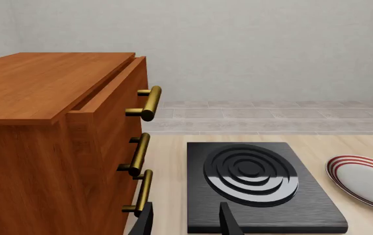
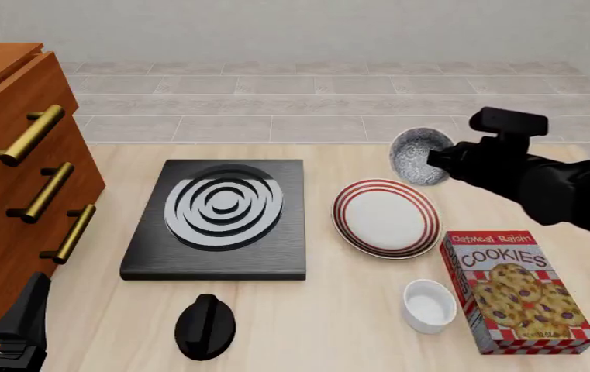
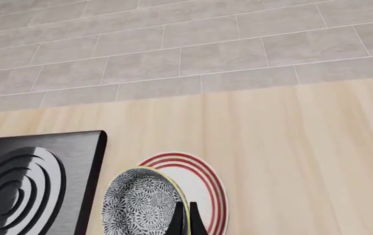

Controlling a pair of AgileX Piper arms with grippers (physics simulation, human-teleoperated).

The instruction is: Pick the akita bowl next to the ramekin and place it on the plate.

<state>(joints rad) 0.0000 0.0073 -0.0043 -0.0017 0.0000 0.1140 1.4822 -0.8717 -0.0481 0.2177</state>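
Observation:
The akita bowl (image 2: 417, 155), speckled grey inside, hangs tilted on its side in the air beyond the plate's far right edge. My right gripper (image 2: 439, 161) is shut on its rim. The right wrist view shows the bowl (image 3: 139, 204) pinched at its pale rim by the gripper (image 3: 185, 219), with the red-ringed plate (image 3: 210, 188) below and behind it. The plate (image 2: 386, 217) lies bare at the table's middle right. The white ramekin (image 2: 429, 304) stands nearer the front, beside the cookie box. My left gripper (image 1: 186, 225) is open and holds nothing, low at the front left (image 2: 15, 329).
A black stove (image 2: 220, 217) with white rings lies left of the plate. A wooden drawer cabinet (image 2: 15, 178) with brass handles fills the left side. A cookies box (image 2: 517, 291) lies front right. A black rounded object (image 2: 205, 325) sits at the front middle.

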